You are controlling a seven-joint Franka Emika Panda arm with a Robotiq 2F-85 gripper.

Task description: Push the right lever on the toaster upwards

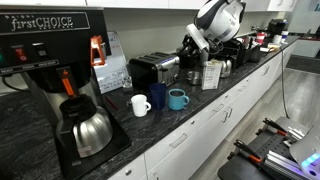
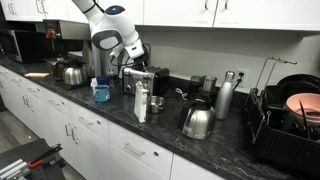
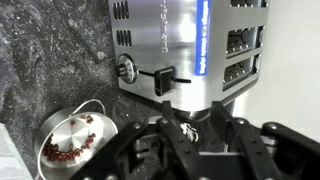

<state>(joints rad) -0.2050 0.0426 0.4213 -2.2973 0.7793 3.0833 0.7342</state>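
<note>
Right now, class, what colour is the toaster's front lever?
The lever is black, against the chrome toaster; clearest in the wrist view.

The toaster (image 1: 152, 68) sits on the tabletop (image 1: 165, 118), by the wall. Two mugs (image 1: 140, 103) stand in front of it. The gripper (image 3: 195, 127) is near its lever (image 3: 160, 77).

Dark speckled tabletop (image 1: 168, 126) carried the chrome toaster (image 1: 152, 68) by the wall. White mug (image 1: 141, 104) and blue mug (image 1: 177, 99) stood near each other in front. Black coffee maker (image 1: 45, 70), steel thermos (image 2: 225, 98) and dish rack (image 2: 285, 128) also stood on it.
</note>
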